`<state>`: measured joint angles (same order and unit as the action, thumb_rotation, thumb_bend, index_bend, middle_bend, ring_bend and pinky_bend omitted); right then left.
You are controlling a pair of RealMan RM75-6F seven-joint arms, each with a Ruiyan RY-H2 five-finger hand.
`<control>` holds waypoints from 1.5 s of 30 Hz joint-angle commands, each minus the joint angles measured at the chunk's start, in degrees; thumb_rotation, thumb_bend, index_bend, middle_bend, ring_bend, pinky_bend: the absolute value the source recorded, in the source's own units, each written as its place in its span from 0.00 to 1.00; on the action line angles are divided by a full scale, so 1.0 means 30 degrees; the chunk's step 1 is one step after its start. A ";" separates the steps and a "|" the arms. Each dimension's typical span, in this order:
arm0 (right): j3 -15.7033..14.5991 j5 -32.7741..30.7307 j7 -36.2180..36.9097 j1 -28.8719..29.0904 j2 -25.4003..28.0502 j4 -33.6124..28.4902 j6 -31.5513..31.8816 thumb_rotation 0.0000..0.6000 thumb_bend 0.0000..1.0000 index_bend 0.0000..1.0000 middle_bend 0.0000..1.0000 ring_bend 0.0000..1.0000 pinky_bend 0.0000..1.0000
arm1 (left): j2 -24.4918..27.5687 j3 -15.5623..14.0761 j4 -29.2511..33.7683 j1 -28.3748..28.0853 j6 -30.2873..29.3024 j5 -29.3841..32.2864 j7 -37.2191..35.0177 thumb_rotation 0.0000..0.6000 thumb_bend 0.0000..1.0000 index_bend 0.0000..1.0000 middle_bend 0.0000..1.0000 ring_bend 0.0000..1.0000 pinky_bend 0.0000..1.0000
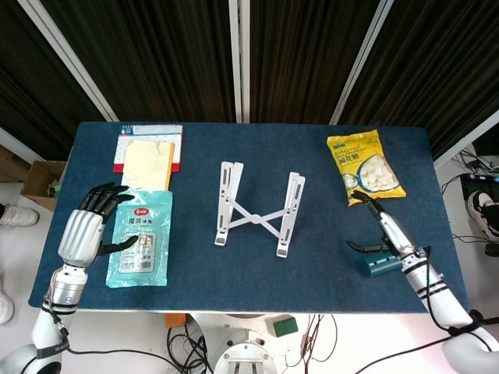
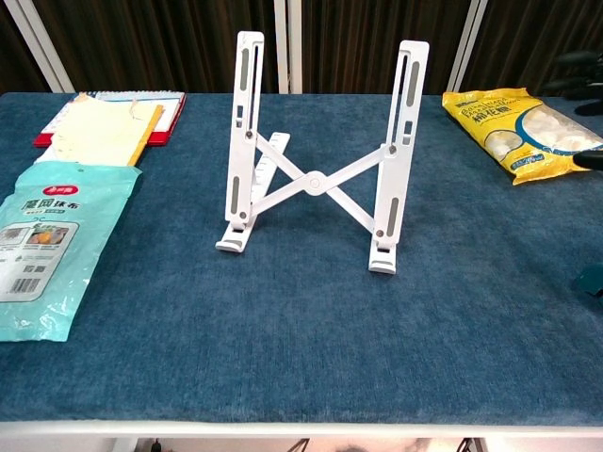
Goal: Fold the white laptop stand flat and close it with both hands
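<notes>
The white laptop stand (image 1: pixel 257 212) stands unfolded at the middle of the blue table, its two rails raised and joined by a crossed brace; the chest view shows the stand (image 2: pixel 316 155) upright from the front. My left hand (image 1: pixel 84 232) hovers open at the table's left edge, far left of the stand, beside a teal packet. My right hand (image 1: pixel 383 232) is open at the right, fingers spread above a teal object, well apart from the stand. Dark fingertips (image 2: pixel 577 64) of the right hand show at the chest view's right edge.
A teal packet (image 1: pixel 140 248) lies left of the stand, with a red-edged notepad (image 1: pixel 148 149) behind it. A yellow snack bag (image 1: pixel 362 166) lies at the back right. A small teal object (image 1: pixel 377 265) sits near the front right edge.
</notes>
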<state>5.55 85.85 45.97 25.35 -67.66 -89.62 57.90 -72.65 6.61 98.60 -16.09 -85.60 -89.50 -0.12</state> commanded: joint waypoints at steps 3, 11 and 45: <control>0.0769 -0.1728 0.1983 0.2910 -0.0813 0.1000 -0.4053 1.00 0.10 0.00 0.07 0.00 0.00 | 0.0218 -0.0299 -0.0325 0.0485 -0.0067 0.0570 -0.0925 1.00 0.01 0.27 0.19 0.13 0.16; 0.2285 -0.2779 0.2726 0.5031 -0.3425 0.2509 -0.5787 1.00 0.09 0.00 0.07 0.00 0.00 | 0.0288 -0.0453 -0.0780 0.0652 0.0220 0.0797 -0.1484 1.00 0.01 0.27 0.19 0.13 0.16; -0.0914 0.4746 1.8241 0.7610 -0.5416 0.1449 -0.1312 1.00 0.15 0.00 0.17 0.03 0.07 | 0.0945 -0.0472 -0.2181 -0.0238 0.3121 0.1391 -0.5931 1.00 0.01 0.27 0.19 0.13 0.16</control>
<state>4.30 99.69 98.91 48.13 -83.68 -84.36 52.68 -69.70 5.25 92.06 -16.78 -76.25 -85.28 -17.75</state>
